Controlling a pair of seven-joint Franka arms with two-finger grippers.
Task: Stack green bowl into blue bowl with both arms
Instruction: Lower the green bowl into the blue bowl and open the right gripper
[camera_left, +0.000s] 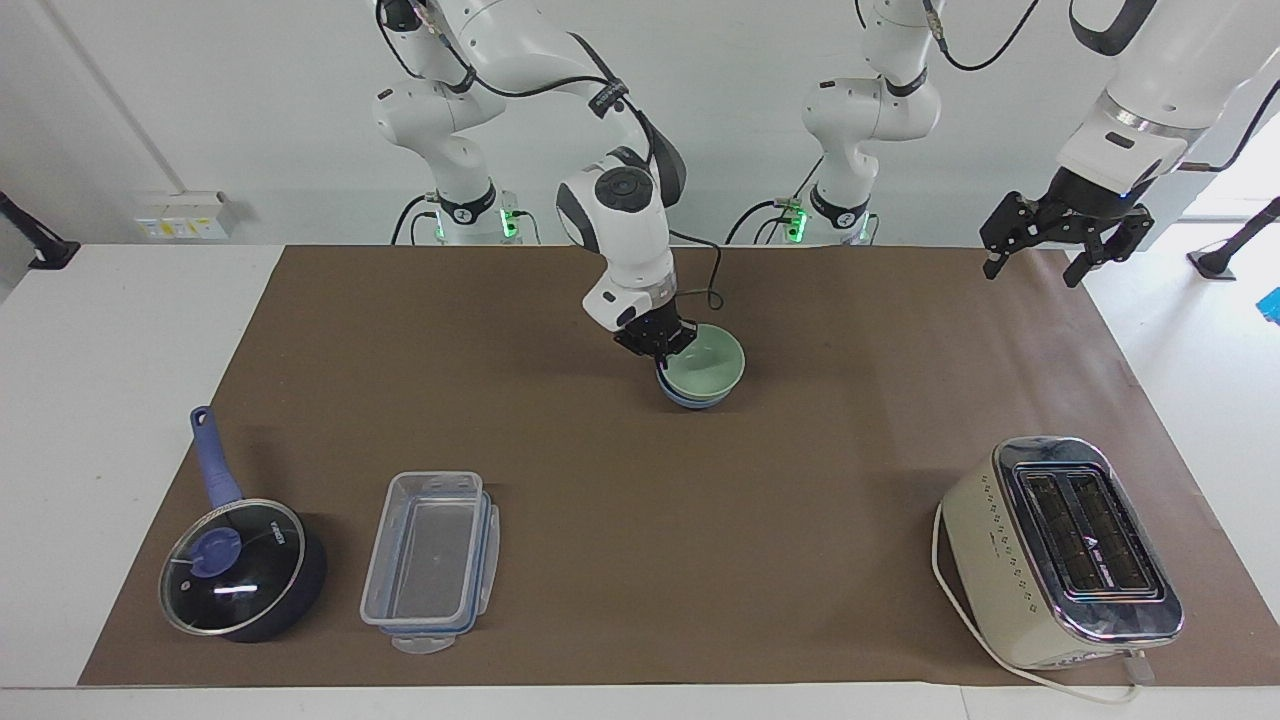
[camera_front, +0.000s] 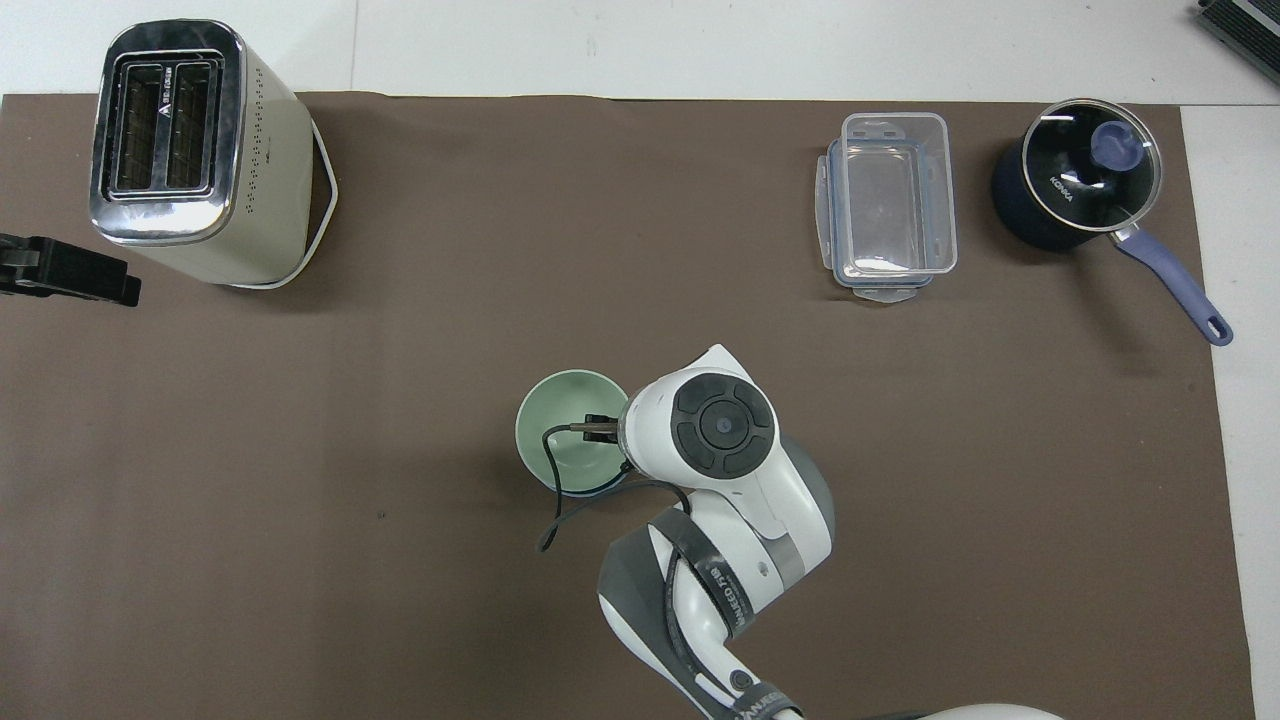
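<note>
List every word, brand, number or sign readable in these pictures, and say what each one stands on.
"KONKA": white letters on the saucepan's glass lid, read in the overhead view.
White triangle logo with a short word beside it, between the toaster's slots: too small to read.
Black band with white lettering on the right arm's link: letters too blurred to read.
Green bowl, blue bowl, clear plastic container: no text.

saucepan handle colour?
Periwinkle blue, matching the lid knob; the saucepan handle shows best in the overhead view.
</note>
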